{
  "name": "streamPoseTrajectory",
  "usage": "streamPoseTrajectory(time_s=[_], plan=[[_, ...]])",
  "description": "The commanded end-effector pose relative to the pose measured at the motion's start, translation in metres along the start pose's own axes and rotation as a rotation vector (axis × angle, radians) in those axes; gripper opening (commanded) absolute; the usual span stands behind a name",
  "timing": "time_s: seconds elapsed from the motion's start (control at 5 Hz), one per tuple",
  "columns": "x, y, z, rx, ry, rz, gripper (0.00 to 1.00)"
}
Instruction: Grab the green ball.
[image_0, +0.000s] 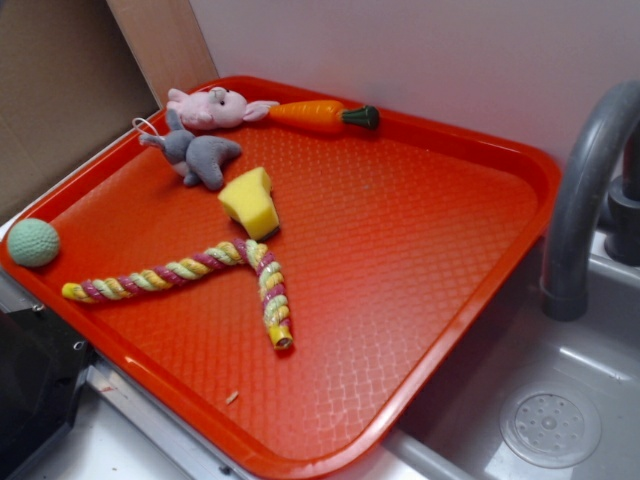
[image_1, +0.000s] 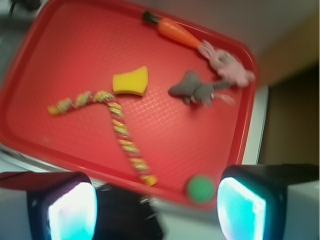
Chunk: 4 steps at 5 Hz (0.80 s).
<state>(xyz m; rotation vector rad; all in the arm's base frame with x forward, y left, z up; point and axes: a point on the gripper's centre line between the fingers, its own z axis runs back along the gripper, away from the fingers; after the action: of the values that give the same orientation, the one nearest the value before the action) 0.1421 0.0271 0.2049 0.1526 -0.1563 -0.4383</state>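
The green ball (image_0: 33, 242) is small, pale mint and knitted. It sits at the left corner of the red tray (image_0: 400, 330), against the rim. In the wrist view it shows as a blurred green ball (image_1: 201, 189) near the tray's lower rim, just left of my right finger. My gripper (image_1: 155, 207) is open and empty, high above the tray, with the ball between the fingers but off to the right. The arm does not show in the exterior view.
On the tray lie a yellow sponge wedge (image_0: 250, 203), a braided rope toy (image_0: 200, 275), a grey plush mouse (image_0: 195, 152), a pink plush bunny (image_0: 215, 108) and a toy carrot (image_0: 320, 115). A grey faucet (image_0: 585, 190) and sink (image_0: 550, 400) are at right. A black object (image_0: 30, 390) sits beside the ball's corner.
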Motion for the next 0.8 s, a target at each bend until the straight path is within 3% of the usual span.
streamPoseTrajectory(time_s=[0.0,0.2,0.6], plan=[[-0.014,0.034,-0.063,0.119,0.18,-0.191,1.0],[-0.027,0.039,-0.08,0.145,0.264,-0.243,1.0],[-0.062,0.048,-0.13,0.097,0.522,-0.312,1.0]])
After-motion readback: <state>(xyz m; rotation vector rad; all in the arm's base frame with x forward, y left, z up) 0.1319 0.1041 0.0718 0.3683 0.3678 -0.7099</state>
